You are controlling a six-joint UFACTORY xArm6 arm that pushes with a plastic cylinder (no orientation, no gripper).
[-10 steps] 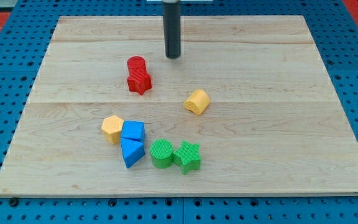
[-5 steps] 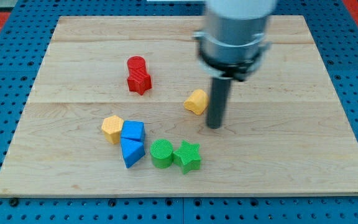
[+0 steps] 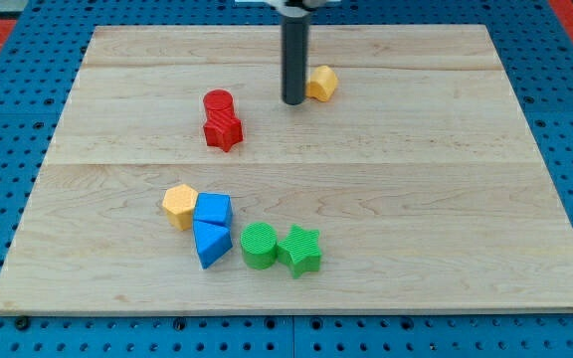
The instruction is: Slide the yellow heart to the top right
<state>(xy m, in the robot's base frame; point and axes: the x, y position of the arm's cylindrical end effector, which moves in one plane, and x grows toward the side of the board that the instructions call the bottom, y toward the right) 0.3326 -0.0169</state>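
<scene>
The yellow heart (image 3: 321, 83) lies on the wooden board (image 3: 446, 199) near the view's top, a little right of centre. My tip (image 3: 293, 101) stands just left of the heart, touching or almost touching its left side. The dark rod rises straight up out of the view's top.
A red cylinder (image 3: 218, 102) and a red star (image 3: 224, 129) sit together left of my tip. Lower left are an orange hexagon (image 3: 179, 205), a blue block (image 3: 213, 210), a blue triangle (image 3: 210, 244), a green cylinder (image 3: 260, 245) and a green star (image 3: 300, 250).
The yellow heart has moved from the board's middle up toward the view's top. My tip swung down to the heart's right side, then came up to its left.
</scene>
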